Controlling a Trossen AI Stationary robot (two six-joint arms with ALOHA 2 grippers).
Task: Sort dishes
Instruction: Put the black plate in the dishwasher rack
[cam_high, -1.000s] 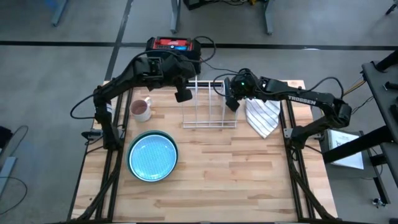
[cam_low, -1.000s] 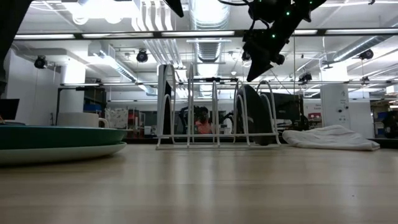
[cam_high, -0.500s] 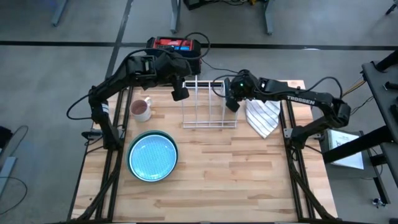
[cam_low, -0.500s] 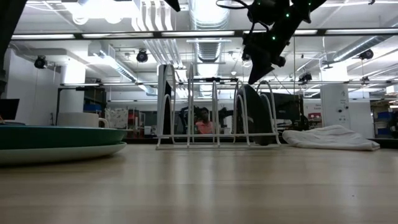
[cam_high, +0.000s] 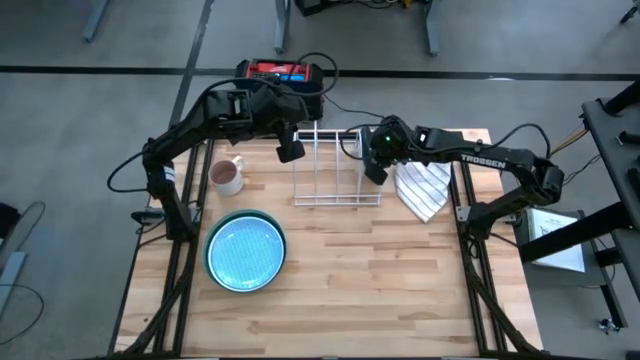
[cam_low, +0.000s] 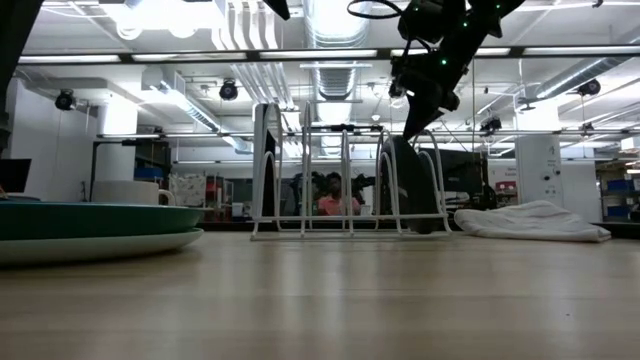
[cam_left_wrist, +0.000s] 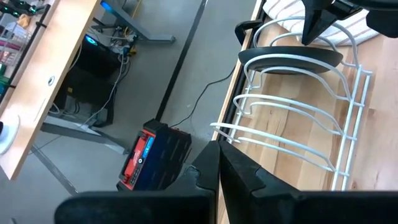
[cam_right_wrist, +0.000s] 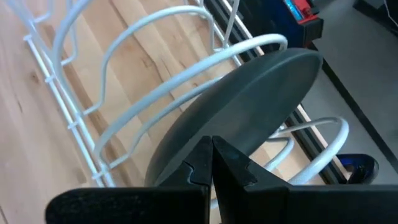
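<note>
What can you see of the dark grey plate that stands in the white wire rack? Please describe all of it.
The dark grey plate is round and matte, with a smooth, shallow face; it looks like ceramic or plastic. It stands on edge in an end slot of the white wire rack, on the side nearer the striped cloth, leaning against the wire hoops. The right gripper, fingers shut, hangs just above its rim; whether they touch cannot be told.

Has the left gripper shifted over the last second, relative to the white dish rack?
No. The left gripper held practically still relative to the dish rack, which stayed put.
</note>
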